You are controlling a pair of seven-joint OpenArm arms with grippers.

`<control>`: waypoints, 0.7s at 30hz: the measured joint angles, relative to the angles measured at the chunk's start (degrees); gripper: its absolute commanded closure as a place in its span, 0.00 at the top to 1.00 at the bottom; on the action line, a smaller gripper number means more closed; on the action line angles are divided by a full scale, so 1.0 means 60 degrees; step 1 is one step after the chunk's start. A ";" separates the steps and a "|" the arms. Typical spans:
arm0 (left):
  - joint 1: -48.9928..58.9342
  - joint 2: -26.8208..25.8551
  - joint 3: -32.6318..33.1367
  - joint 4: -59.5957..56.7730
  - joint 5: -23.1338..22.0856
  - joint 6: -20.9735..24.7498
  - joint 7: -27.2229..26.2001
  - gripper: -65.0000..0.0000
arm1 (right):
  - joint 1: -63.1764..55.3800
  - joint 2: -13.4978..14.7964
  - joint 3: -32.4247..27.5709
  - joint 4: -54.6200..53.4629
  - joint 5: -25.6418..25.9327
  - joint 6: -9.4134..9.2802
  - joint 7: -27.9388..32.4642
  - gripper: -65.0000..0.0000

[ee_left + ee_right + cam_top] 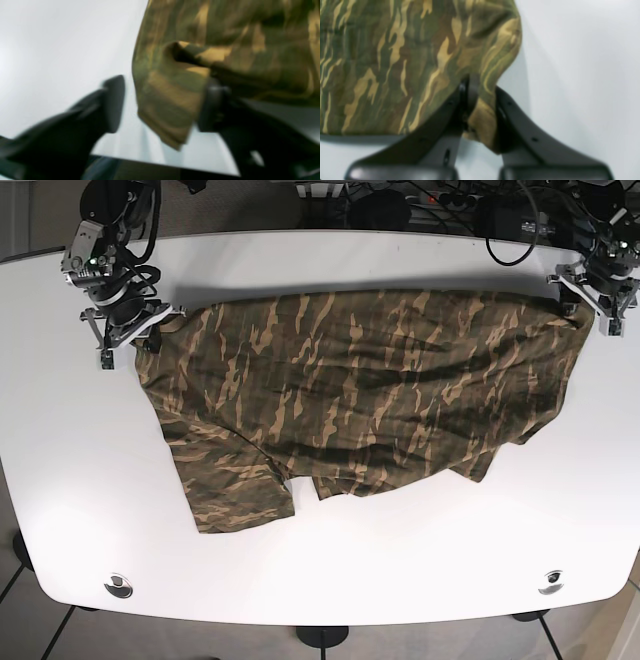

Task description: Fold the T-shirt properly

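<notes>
Camouflage T-shirt (360, 395) lies spread across the upper middle of the white surface (80, 510) in the base view, its top edge stretched nearly straight between the two arms, while the lower part sags in uneven folds with one sleeve jutting toward the lower left. The right end effector (480, 110), at the upper left of the base view, has its fingers closed on a bunched corner of the cloth. The left end effector (160, 102), at the upper right of the base view, stands clearly parted; a fabric edge hangs between its fingers and lies against one of them, but it is not clamped, and the blur hides finer detail.

By my reading the shirt is light, limp and thin, so it will drape and wrinkle wherever unsupported, and a single layer could slip from a shallow pinch. Corners and hemmed edges look like the best holds, taken deep enough to catch the seam.
</notes>
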 measured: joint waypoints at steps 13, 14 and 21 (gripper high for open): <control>-0.4102 -0.1326 0.3610 -0.0022 -0.1071 0.0018 -0.0011 0.68 | 0.0135 -0.0025 0.0004 0.0091 -0.0011 -0.0004 0.0000 0.03; -0.4652 -0.1304 0.3938 -0.0739 -0.0849 0.0007 0.0007 0.68 | 0.0131 -0.0029 0.0000 0.0091 -0.0004 0.0000 -0.0004 0.03; -0.7792 -0.1304 0.5781 -0.6619 0.0029 0.0022 -0.1617 0.68 | 0.0193 -0.0299 -0.0004 0.0091 0.0007 0.0000 0.0000 0.03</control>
